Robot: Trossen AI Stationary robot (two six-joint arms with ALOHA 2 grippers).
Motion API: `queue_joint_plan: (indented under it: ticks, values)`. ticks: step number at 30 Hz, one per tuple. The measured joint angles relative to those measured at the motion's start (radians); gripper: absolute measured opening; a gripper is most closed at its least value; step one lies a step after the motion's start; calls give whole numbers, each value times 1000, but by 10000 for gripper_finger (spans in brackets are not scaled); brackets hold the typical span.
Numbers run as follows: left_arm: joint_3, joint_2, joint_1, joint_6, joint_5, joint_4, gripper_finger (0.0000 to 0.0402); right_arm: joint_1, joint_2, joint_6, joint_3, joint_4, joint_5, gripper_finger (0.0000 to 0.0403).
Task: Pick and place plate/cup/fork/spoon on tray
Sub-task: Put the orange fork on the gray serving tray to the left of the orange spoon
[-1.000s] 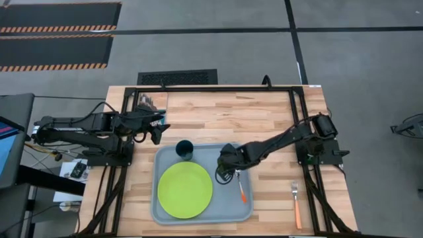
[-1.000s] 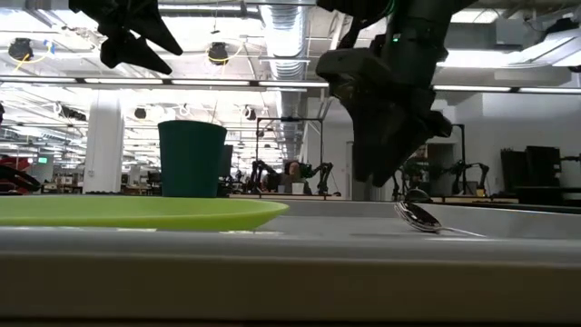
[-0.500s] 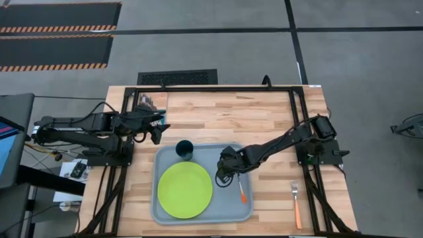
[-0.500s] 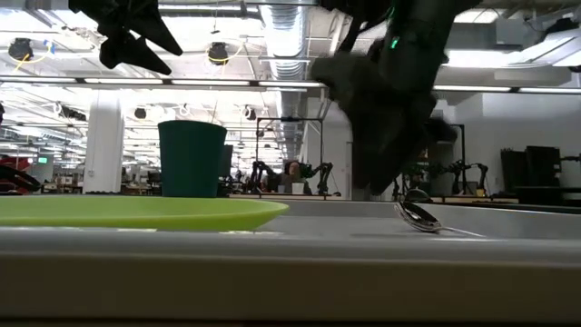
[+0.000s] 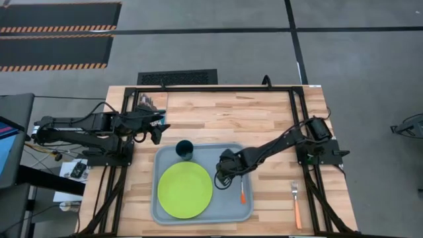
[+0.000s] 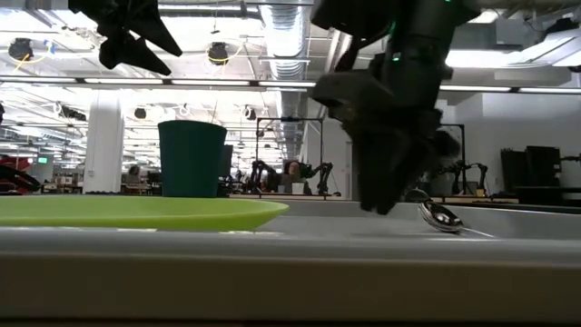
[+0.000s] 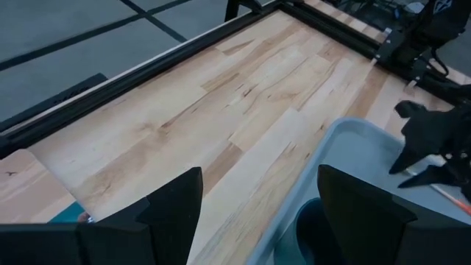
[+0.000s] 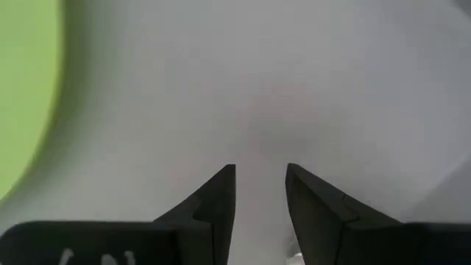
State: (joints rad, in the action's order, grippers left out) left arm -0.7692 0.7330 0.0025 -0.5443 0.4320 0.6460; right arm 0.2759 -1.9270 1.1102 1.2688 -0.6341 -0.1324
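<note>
One orange-handled spoon (image 5: pixel 241 190) flat on the tray (image 5: pixel 246 211), just beside the empty, slightly parted right hand (image 5: pixel 221 180).

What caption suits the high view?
Right gripper over tray holding plate, cup, spoon; fork outside.

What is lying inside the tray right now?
The tray holds the plate, the cup and the spoon; the right gripper covers its bowl.

Plate (image 5: pixel 185 190): lime green. Cup (image 5: pixel 184 149): dark teal. Tray (image 5: pixel 234 208): light grey-blue. Spoon (image 5: pixel 242 192) and fork (image 5: pixel 297 204): orange handles, silver heads. Surface (image 5: pixel 225 119): pale wood planks. Floor mats (image 5: pixel 56 30), upper left: black, orange-striped edges.
</note>
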Motion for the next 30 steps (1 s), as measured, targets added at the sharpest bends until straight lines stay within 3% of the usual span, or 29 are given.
queue_joint_plan:
  ticks: [5, 8, 16, 23, 30]
  values:
    - [0, 0, 0, 1, 0, -4, 257, -3, 52, -31, 13, -23, 1, 141]
    - [0, 0, 0, 1, -2, -2, 257, 26, 117, -15, 25, -131, 0, 141]
    - [0, 0, 0, 1, 0, 16, 257, 271, 246, 368, 3, -579, 55, 171]
    - [0, 0, 0, 1, 27, 14, 257, 510, 266, 813, -120, -498, 234, 235]
    - [0, 0, 0, 2, 38, 13, 257, 642, 266, 1073, -197, -438, 327, 238]
